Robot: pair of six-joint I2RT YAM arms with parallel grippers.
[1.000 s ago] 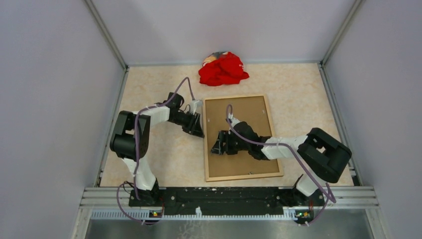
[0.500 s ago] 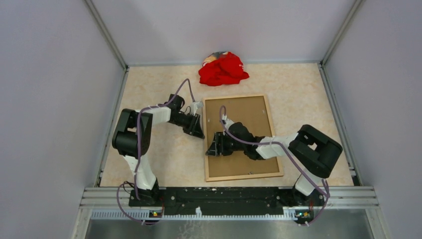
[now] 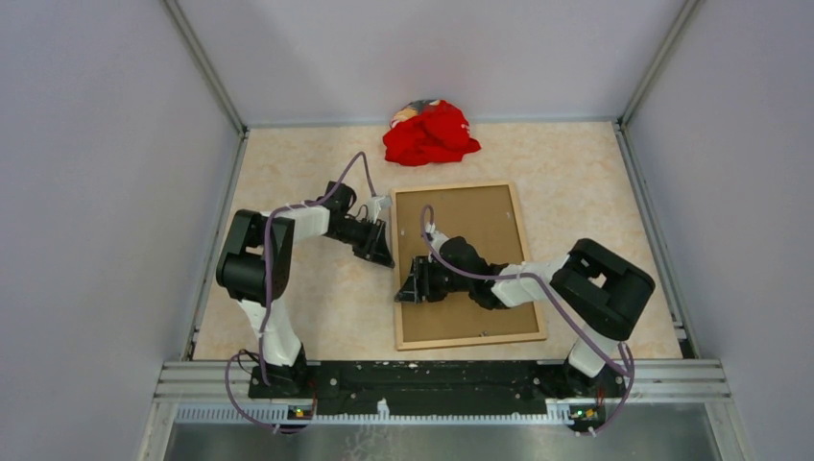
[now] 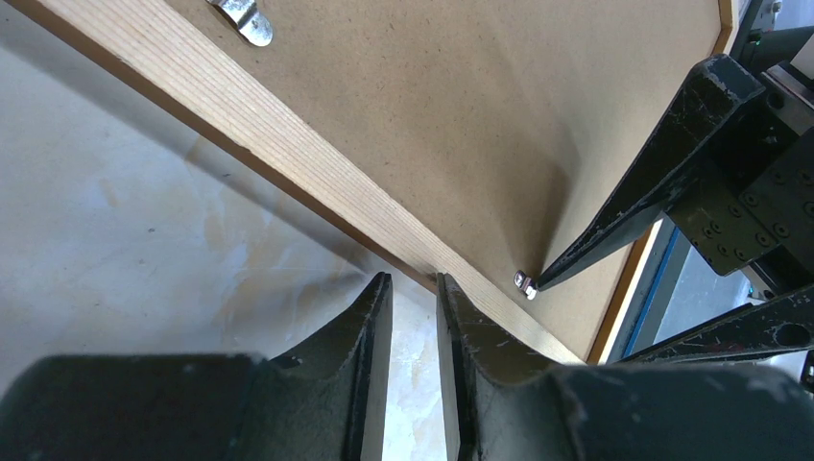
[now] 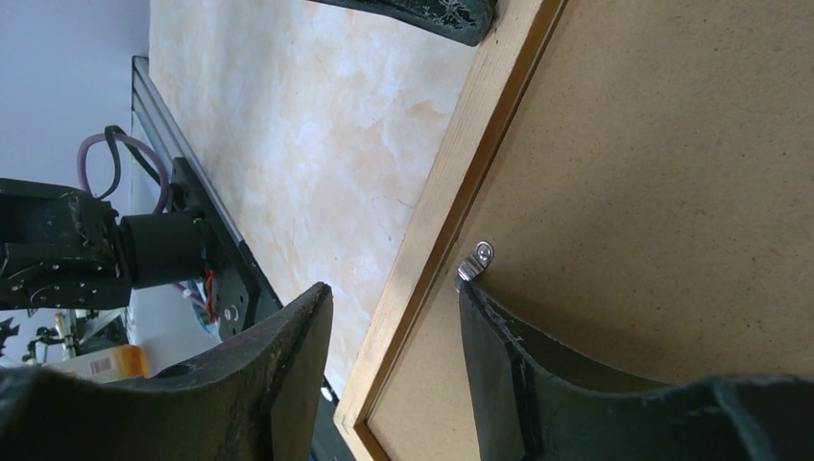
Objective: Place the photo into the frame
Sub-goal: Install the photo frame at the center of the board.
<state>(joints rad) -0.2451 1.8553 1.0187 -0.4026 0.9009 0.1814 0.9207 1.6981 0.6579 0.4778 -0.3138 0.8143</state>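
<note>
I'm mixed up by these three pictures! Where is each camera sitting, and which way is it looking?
Top external: high behind the arms, looking down at the table, both arms and the frame.
Left wrist: on the left arm, looking past the left gripper at the frame's edge.
Right wrist: on the right arm, looking past the right gripper at a metal clip.
All share the frame.

frame (image 3: 519,259): 1 | brown backing board (image 3: 470,240): 1 | metal clips (image 5: 475,260): 2 | red cloth (image 3: 430,133): 1 | arms: 2
</note>
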